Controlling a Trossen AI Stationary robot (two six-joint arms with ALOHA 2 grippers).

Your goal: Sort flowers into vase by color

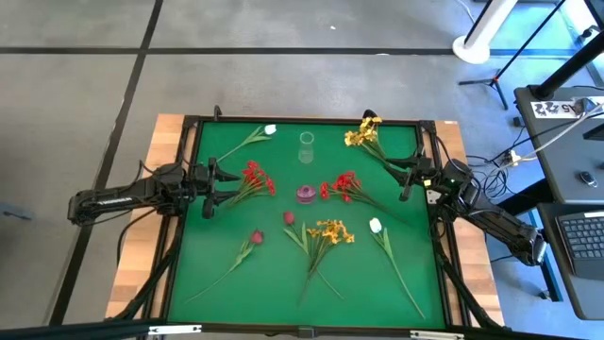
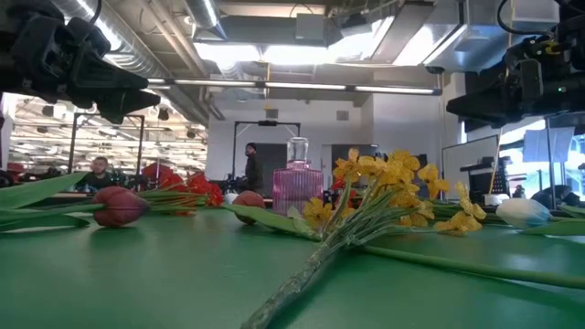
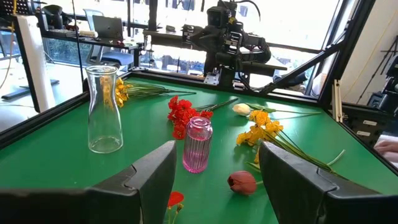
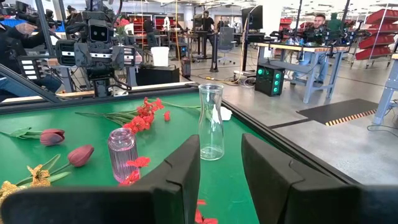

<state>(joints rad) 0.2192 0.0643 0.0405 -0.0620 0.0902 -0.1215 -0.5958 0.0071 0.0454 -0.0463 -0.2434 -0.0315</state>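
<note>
- We start at the left gripper point(image 1: 209, 189), hovering over the green mat's point(image 1: 226, 236) left edge with its dark blocky fingers point(image 3: 155, 177) spread wide and nothing between them
- Just beside it lies a red blossom cluster point(image 1: 253, 177), frilly petals on a thin wiry stem; we'd worry a grab there slips off that stem or crushes the petals
- Nearer the front, a dark red bud point(image 1: 256, 237) lies on its long stem, smooth and egg-shaped, well apart from both vases
- In the middle stands the tall clear glass vase point(image 1: 306, 147), narrow-necked and top-heavy looking; a stem poked in at a slant could tip it, we reckon
- Just in front of it sits the squat pink ribbed vase point(image 1: 306, 194), small mouth, easy to miss with a floppy stem
- Beside that, a second red cluster point(image 1: 342, 185), and toward the front a yellow-orange cluster point(image 1: 331, 229) lying across other stems; lifting one may drag its neighbour
- A white bud point(image 1: 376, 225) lies right of those
- The right gripper point(image 1: 412, 175) hangs at the right edge, fingers point(image 4: 180, 177) set narrow and empty, another yellow cluster point(image 1: 361, 132) close by
- No flower is in a vase yet
</note>
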